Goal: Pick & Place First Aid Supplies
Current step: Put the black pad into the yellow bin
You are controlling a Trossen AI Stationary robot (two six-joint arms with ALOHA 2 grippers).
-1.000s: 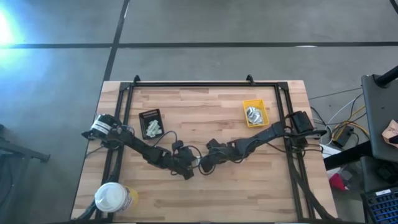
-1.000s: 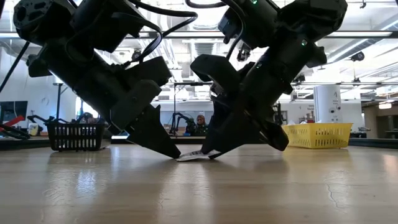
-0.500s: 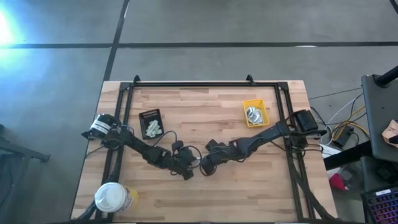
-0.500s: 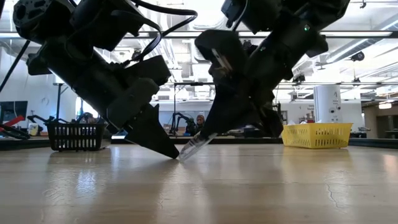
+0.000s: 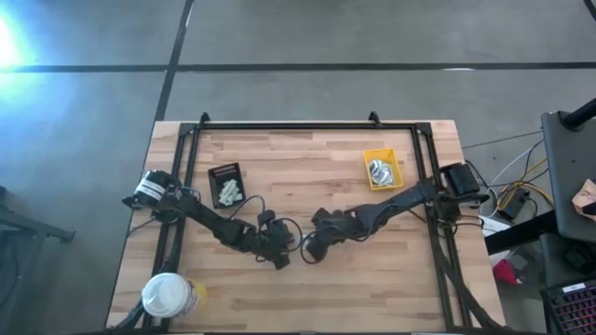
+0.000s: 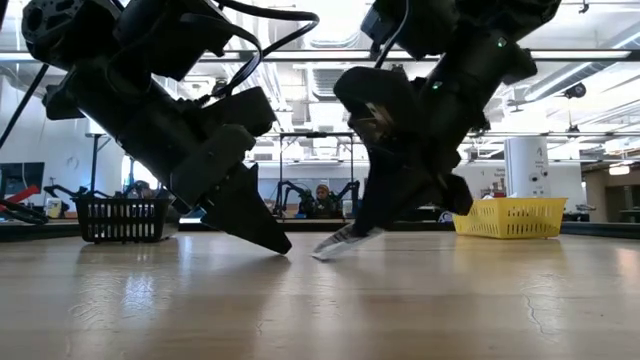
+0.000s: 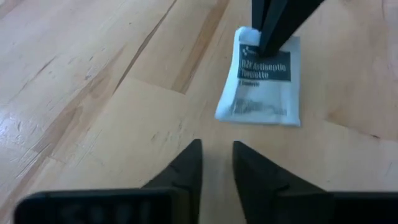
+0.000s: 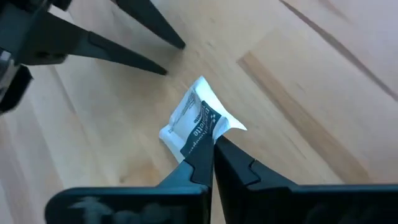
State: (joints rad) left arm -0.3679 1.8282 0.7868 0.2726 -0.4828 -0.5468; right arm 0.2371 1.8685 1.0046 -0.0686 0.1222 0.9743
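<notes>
You are working on a pale butcher-block table (image 5: 326, 186) framed by a black rail, standing on a grey concrete floor crossed by dark lines. Both arms meet near the table's middle, slightly toward the front edge. Your right gripper (image 8: 210, 149) has its fingers pressed together on one corner of a white packet (image 8: 194, 124) printed with dark lettering; in the low view the packet (image 6: 338, 242) hangs tilted, its lower end at or just above the wood. Your left gripper (image 7: 216, 163) sits just beside it with its fingers a little apart and nothing between them, tips down near the boards. Toward the back right corner stands a small yellow bin (image 5: 383, 168) with packets inside; toward the back left lies a black tray (image 5: 225, 183) holding more. A white-lidded tub (image 5: 168, 296) sits at the front left corner. Beyond the table, the low view shows a bright workshop with ceiling lights, a dark basket (image 6: 122, 219), and a person (image 6: 322, 198) seated far back.
</notes>
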